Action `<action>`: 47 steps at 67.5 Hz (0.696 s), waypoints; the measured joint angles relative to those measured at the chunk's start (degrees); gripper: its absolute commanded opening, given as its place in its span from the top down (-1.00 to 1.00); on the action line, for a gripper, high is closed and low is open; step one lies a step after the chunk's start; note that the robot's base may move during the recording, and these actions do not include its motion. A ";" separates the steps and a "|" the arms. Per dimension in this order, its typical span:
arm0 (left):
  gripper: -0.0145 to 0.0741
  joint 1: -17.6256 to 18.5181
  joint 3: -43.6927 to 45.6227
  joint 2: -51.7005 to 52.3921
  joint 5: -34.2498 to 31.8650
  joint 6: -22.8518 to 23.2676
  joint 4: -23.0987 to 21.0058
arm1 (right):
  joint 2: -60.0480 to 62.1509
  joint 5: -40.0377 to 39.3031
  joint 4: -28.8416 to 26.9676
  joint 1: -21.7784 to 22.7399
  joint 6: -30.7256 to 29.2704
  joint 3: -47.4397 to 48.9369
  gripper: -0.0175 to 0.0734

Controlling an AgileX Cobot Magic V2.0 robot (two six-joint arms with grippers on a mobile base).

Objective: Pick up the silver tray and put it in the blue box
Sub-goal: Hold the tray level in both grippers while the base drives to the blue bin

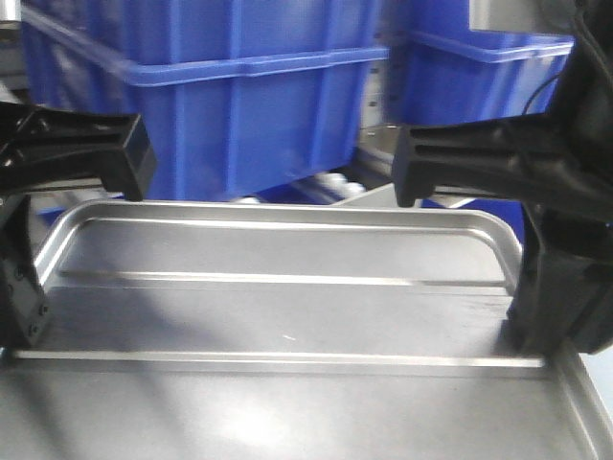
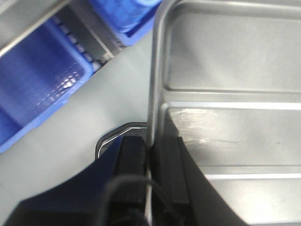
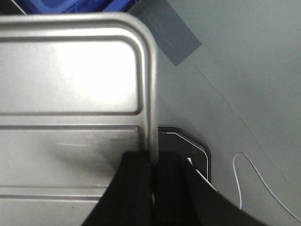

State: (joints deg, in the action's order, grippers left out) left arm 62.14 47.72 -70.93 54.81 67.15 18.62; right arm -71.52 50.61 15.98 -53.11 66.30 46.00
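Jaws, front view: your left gripper [image 1: 21, 311] and right gripper [image 1: 532, 307] stand at opposite ends of the silver tray [image 1: 278, 251], each reaching down to its rim. From this side you cannot tell how far either is closed.
Tray, front view: it lies between the two grippers, its two long ridges running from one end to the other.
Blue box, front view: the blue box [image 1: 239, 105] stands behind the tray's far rim, apart from it, with a second blue box [image 1: 479, 81] to its right.
Jaws, left wrist view: narrow, clamped on the tray's rolled rim, with one of the fingers [image 2: 130, 162] outside it and the other inside, over the floor.
Surroundings, left wrist view: you see grey table [image 2: 94, 108] beside the tray and blue plastic at upper left, reaching up to the tray's rim in this view.
Jaws, right wrist view: narrow too, the fingers [image 3: 134, 188] pinching the opposite rim below a rounded corner.
Surroundings, right wrist view: a grey tape patch [image 3: 171, 35] and a thin white wire [image 3: 247, 176] lie on the table.
Tray height: it may hang clear of the table, but no view settles that.
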 measured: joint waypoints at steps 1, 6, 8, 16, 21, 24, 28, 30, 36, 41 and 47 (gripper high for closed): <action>0.69 0.00 0.00 0.00 0.00 0.00 0.00 | 0.00 0.00 0.00 0.00 0.00 0.00 0.50; 0.69 0.00 0.00 0.00 0.00 0.00 0.00 | 0.00 0.00 0.00 0.00 0.00 0.00 0.50; 0.69 0.00 0.00 0.00 0.00 0.00 0.00 | 0.00 0.00 0.00 0.00 0.00 0.00 0.50; 0.69 0.00 0.00 0.00 0.00 0.00 0.00 | 0.00 0.00 0.00 0.00 0.00 0.00 0.50; 0.69 0.00 0.00 0.00 0.00 0.00 0.00 | 0.00 0.00 0.00 0.00 0.00 0.00 0.50; 0.69 0.00 0.00 0.00 0.00 0.00 0.00 | 0.00 0.00 0.00 0.00 0.00 0.00 0.50; 0.69 0.00 0.00 0.00 0.00 0.00 0.00 | 0.00 0.00 0.00 0.00 0.00 0.00 0.50; 0.69 0.00 0.00 0.00 0.00 0.00 0.00 | 0.00 0.00 0.00 0.00 0.00 0.00 0.50; 0.69 0.00 0.00 0.00 0.00 0.00 0.00 | 0.00 0.00 0.00 0.00 0.00 0.00 0.50; 0.69 0.00 0.00 0.00 0.00 0.00 0.00 | 0.00 0.00 0.00 0.00 0.00 0.00 0.50; 0.69 0.00 0.00 0.00 0.00 0.00 0.00 | 0.00 0.00 0.00 0.00 0.00 0.00 0.50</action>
State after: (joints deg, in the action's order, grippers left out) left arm 62.14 47.72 -70.93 54.81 67.15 18.62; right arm -71.52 50.61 15.98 -53.11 66.30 46.00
